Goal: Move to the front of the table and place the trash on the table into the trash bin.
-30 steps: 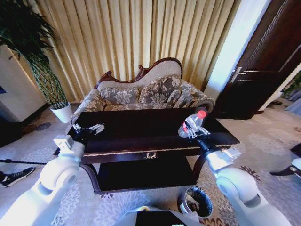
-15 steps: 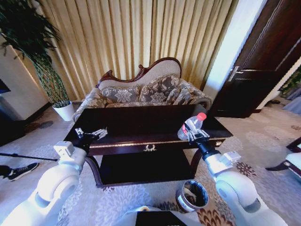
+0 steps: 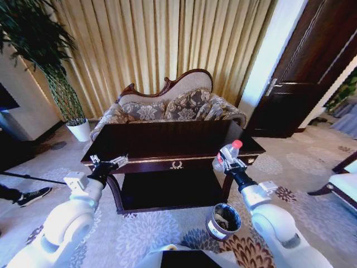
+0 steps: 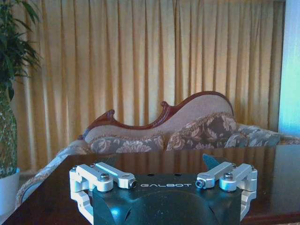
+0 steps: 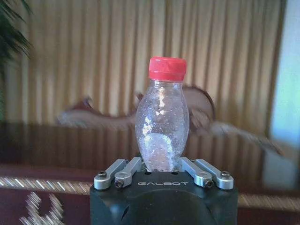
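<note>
Since a second ago my head camera has drawn back: the table (image 3: 167,146) sits farther off, and the right gripper (image 3: 230,165) has come off its top to the front right corner. Right gripper: fingers clamped on the bottle (image 3: 226,156), upright, red cap up. Trash bin (image 3: 223,221): floor, before the table's right front leg. Left gripper (image 3: 107,163): fingers spread, empty, at the table's front left corner.

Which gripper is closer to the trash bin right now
Right. The right gripper, shut on the plastic bottle, hangs just above and behind the trash bin by the table's right front corner. The left gripper is at the table's left front edge, far across from it.
</note>
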